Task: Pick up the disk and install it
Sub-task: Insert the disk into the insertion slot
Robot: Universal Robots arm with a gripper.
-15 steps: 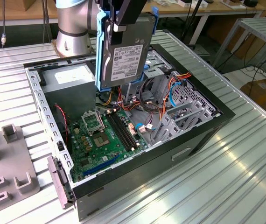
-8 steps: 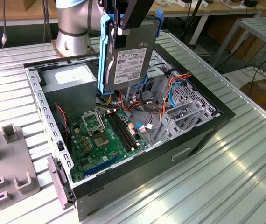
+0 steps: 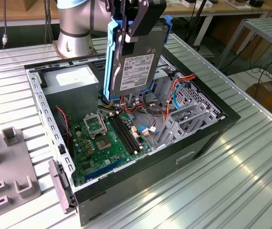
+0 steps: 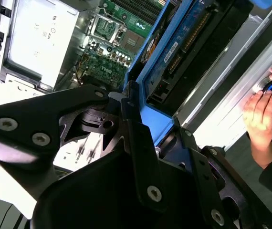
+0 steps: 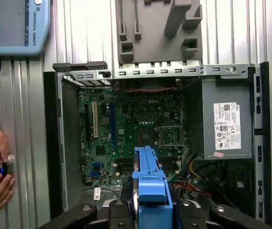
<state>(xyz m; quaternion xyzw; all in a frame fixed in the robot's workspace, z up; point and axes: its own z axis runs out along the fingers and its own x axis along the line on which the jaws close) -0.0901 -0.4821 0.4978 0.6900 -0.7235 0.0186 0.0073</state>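
The gripper (image 3: 122,29) is clamped on the disk (image 3: 135,64), holding it on edge in its blue frame above the open computer case (image 3: 44,116), at about twelve o'clock of the case in the exterior view. The disk's white barcode label (image 3: 137,67) faces the camera. At ten o'clock in the case sits the grey power supply (image 3: 71,87) with a white sticker, at six o'clock the green motherboard (image 3: 102,140), and at three o'clock the metal drive cage (image 3: 189,110). In the second wrist view a person's hand (image 4: 262,112) rests on the table beside the case.
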